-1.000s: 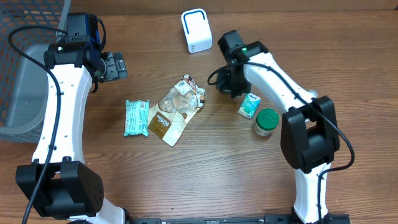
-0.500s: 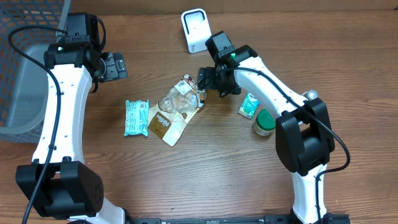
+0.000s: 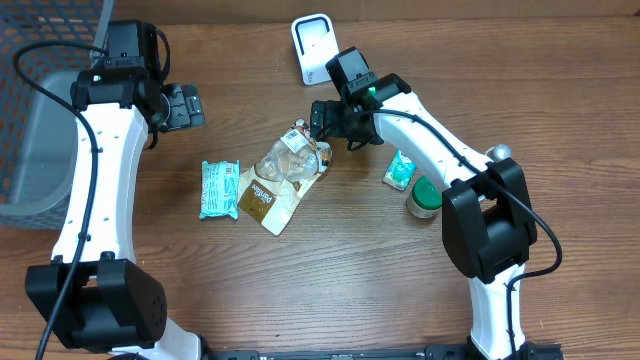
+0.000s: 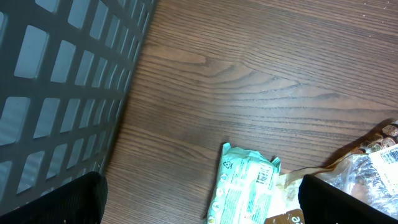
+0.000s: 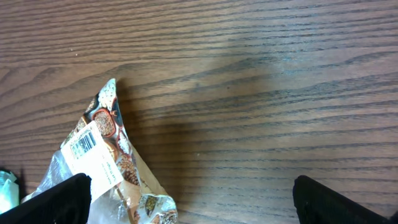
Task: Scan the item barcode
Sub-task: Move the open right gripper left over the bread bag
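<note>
1. We see the snack pouch [image 3: 283, 172] lying at the centre of the overhead frame on the wooden table [image 3: 350, 270]. Its white barcode label [image 5: 83, 143] faces up at the left of the right wrist view.
2. The right gripper [image 3: 322, 124] hovers at the pouch's upper right corner. Its jaws are spread wide with nothing between them. We cannot quite tell whether a finger touches the pouch.
3. The left gripper [image 3: 190, 105] sits in the upper left of the overhead frame, near the grey basket [image 3: 40, 130]. Its jaws are likewise wide and empty.
4. The white scanner [image 3: 315, 48] stands at top centre, apart from the pouch.
5. A teal packet [image 3: 219, 189] lies just beside the pouch's left edge. A small green pack [image 3: 400, 170] and a green-lidded jar [image 3: 428, 195] sit close together to the right.
</note>
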You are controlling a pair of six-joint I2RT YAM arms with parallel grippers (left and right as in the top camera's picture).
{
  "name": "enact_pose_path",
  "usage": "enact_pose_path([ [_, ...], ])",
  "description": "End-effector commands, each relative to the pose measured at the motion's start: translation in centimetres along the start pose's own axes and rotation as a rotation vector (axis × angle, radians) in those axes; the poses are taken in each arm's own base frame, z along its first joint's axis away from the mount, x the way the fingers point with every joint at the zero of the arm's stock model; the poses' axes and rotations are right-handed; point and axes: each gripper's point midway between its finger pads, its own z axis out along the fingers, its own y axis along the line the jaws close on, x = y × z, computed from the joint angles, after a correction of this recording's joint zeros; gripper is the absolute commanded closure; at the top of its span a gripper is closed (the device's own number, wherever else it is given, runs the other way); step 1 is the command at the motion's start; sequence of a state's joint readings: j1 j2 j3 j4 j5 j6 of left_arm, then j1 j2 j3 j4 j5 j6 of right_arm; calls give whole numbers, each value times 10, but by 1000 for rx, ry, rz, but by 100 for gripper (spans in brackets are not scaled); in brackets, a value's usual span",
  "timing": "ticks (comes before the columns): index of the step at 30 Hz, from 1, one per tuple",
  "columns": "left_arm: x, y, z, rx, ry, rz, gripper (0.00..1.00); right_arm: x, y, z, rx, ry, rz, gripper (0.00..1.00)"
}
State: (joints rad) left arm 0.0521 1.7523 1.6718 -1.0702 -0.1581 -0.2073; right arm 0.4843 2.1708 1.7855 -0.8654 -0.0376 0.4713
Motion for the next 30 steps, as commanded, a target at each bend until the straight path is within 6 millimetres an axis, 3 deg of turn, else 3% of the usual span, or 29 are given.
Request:
enact_pose_path([
  [1,-6,-2,-8,2,-26,4,0,-3,-3,0,16,-12,4,0],
  [30,-6,-2,-8,2,-26,4,0,1,-5,0,21,2,5,0],
])
